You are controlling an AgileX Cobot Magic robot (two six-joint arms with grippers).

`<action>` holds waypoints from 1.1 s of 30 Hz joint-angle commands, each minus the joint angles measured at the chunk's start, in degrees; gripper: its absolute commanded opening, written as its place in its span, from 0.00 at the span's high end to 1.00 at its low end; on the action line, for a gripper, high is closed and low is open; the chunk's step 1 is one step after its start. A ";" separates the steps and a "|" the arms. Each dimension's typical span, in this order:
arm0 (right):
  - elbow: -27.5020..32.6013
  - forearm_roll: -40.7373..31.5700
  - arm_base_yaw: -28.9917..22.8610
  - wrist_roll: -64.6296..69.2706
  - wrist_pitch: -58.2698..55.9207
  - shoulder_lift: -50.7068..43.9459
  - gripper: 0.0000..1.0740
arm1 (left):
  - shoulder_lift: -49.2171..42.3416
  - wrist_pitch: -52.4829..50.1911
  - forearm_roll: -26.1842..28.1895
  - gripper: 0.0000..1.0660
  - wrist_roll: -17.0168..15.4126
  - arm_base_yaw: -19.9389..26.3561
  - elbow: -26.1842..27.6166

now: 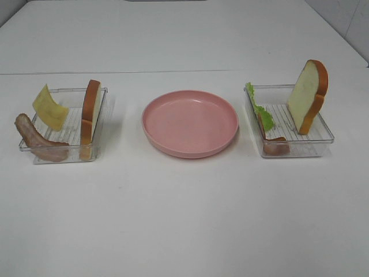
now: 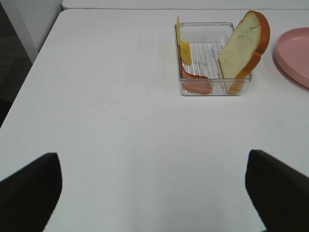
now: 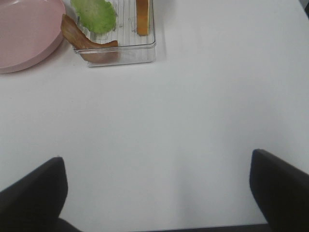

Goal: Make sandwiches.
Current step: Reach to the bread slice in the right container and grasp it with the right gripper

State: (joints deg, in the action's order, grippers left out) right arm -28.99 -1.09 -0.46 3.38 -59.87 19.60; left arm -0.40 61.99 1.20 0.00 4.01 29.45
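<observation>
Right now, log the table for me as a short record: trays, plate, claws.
left tray: cheese slice, bacon strip, bread slice on edge
right tray: lettuce leaf, second bacon strip, second bread slice upright
pink plate: between trays, nothing on it
left claw: open
right claw: open
progress: nothing stacked yet

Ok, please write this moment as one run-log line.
stage: nothing assembled yet | plate: empty | left tray: cheese, bacon, bread | right tray: lettuce, second bacon, second bread | left gripper: open | right gripper: open
</observation>
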 commanded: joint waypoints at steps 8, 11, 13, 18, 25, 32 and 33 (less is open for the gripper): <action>-21.66 -3.04 0.11 1.15 7.68 45.44 0.11 | -1.03 -0.40 0.23 0.08 0.00 0.23 0.06; -31.51 -3.04 0.11 1.03 4.64 56.67 0.11 | -1.03 -0.40 0.23 0.08 0.00 0.23 0.06; -39.02 -3.04 0.11 0.80 1.95 63.20 0.11 | -1.03 -0.40 0.23 0.08 0.00 0.23 0.06; -56.04 -3.04 0.11 -1.09 -3.95 78.04 0.11 | -1.03 -0.40 0.23 0.08 0.00 0.23 0.06; -79.30 -1.95 0.17 -1.49 -13.24 95.51 0.11 | -0.97 -0.40 0.23 0.08 -0.29 0.23 0.06; -88.46 -2.01 0.17 -1.38 -16.27 103.93 0.11 | -0.97 -0.40 0.23 0.08 -0.29 0.23 0.06; -88.69 -2.18 0.17 -1.38 -16.27 105.37 0.11 | -0.97 -0.40 0.23 0.08 -0.29 0.23 0.06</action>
State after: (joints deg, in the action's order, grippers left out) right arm -116.54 -3.27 -0.46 2.46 -69.50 122.90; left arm -0.40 61.99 1.20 0.00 4.01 29.45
